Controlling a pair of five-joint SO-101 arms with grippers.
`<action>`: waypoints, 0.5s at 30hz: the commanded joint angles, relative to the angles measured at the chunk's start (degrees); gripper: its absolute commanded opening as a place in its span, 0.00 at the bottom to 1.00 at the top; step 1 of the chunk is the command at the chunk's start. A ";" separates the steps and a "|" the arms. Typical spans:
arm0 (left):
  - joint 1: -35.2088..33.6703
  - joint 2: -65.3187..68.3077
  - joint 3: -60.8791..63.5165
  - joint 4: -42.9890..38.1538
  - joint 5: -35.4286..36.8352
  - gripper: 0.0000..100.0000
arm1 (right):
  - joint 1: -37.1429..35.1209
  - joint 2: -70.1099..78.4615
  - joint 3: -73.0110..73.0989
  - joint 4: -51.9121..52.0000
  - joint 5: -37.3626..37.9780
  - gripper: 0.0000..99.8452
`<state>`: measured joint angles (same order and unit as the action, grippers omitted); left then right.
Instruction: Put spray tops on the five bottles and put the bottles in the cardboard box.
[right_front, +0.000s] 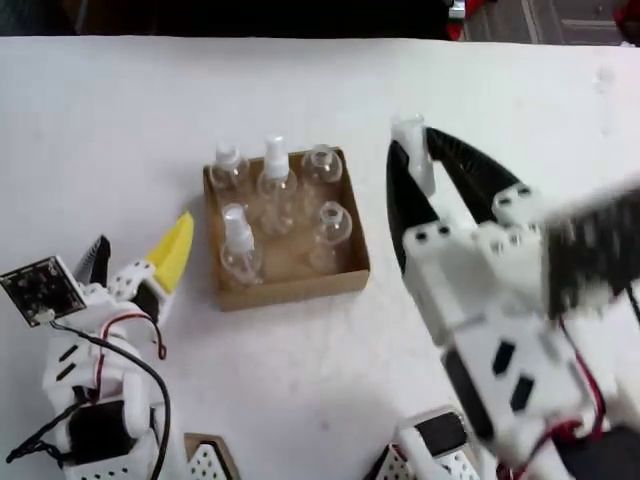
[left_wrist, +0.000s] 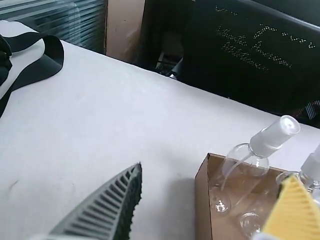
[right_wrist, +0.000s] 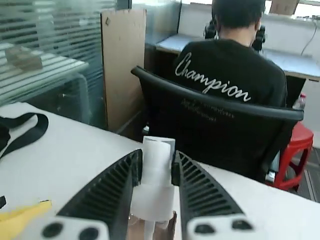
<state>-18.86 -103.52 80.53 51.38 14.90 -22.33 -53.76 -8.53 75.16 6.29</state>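
1. The spray top is pinched upright between the two black fingers of the right gripper, which is closed onto it. It is held raised near the far right corner of the cardboard box, probably so that it can be lowered stem-first into an open neck.
2. The bottles are stood upright inside the box, at the middle of the table, so capping appears to be done in place.
3. The left gripper is kept left of the box, its fingers spread wide and nothing held, apparently clear of the other arm's work.
4. Five bottles are counted in the box:
   - three capped bottles toward the left;
   - two uncapped bottles along the right.
5. One spray top is counted, the one held.
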 joint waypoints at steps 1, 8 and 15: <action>0.48 -0.57 -4.13 1.14 0.00 0.40 | -1.01 -8.57 14.68 -11.38 0.09 0.02; 1.36 -0.57 -15.30 10.37 -0.35 0.40 | -1.01 -18.24 32.79 -23.87 0.09 0.02; 17.98 -0.57 -24.88 15.21 -7.12 0.40 | -1.01 -16.48 35.69 -27.65 -4.57 0.02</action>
<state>-11.56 -104.66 61.10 65.98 12.53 -23.21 -71.34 27.16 50.46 5.05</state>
